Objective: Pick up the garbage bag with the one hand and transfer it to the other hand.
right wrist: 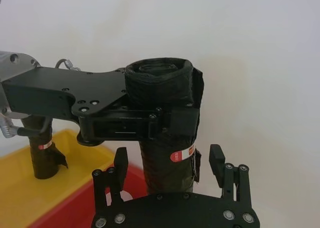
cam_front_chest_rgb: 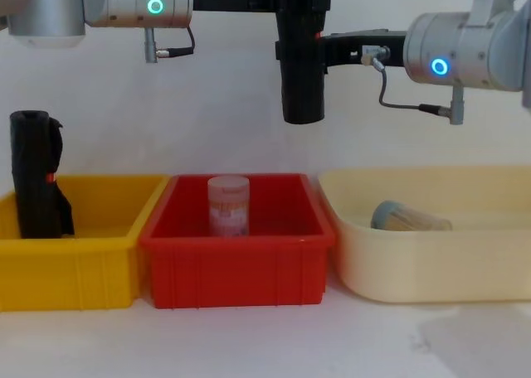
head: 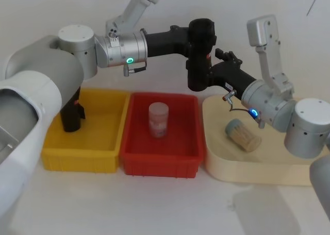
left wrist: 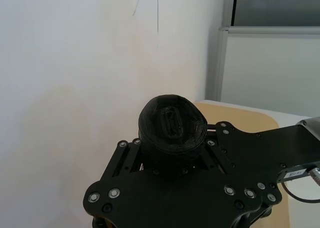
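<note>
Garbage bag [cam_front_chest_rgb: 302, 59] top cut off

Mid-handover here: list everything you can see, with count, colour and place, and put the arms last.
garbage bag: 1, black roll, upright in the air above the red bin, held near its top.
second black roll: 1, black with a small red mark, standing in the yellow bin.
yellow bin: 1, yellow, on the robot's left.
red bin: 1, red, middle.
clear jar: 1, translucent pinkish, upright in the red bin.
cream tray: 1, cream, on the robot's right.
stick holder: 1, grey-green cylinder with tan sticks, lying on its side in the cream tray.
left gripper: 1, black, green ring, closed on the bag.
right gripper: 1, black, blue ring, fingers open either side of the bag's lower part.
</note>
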Controlling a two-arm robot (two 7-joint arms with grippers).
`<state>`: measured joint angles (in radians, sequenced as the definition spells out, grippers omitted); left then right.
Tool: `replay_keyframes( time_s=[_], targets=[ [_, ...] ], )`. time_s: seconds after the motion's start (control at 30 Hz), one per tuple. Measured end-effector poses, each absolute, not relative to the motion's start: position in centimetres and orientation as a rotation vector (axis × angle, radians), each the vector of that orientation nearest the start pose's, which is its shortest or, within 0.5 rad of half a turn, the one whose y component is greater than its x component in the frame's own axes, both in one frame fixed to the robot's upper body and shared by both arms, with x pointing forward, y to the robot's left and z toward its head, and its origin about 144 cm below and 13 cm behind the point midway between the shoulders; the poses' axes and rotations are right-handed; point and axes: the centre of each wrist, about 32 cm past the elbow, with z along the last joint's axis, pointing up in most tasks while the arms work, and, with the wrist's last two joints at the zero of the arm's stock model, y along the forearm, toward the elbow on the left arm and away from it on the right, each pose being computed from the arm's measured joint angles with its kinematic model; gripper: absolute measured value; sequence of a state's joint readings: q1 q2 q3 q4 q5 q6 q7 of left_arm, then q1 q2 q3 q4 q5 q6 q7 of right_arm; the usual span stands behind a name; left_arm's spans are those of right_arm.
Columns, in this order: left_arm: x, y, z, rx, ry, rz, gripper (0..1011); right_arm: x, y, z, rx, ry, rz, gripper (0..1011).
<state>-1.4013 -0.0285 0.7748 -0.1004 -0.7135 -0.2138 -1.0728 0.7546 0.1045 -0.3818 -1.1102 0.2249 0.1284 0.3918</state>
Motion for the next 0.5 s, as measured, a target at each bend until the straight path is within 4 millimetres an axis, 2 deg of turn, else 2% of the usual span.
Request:
replay_keyframes(
  time_s=[0.5],
  targets=[
    [73.3, 18.7, 136.4, 0.010, -0.126, 0.391, 348, 64.7, -15.6, 129.8, -0.023, -0.149, -0.915, 1001]
  ],
)
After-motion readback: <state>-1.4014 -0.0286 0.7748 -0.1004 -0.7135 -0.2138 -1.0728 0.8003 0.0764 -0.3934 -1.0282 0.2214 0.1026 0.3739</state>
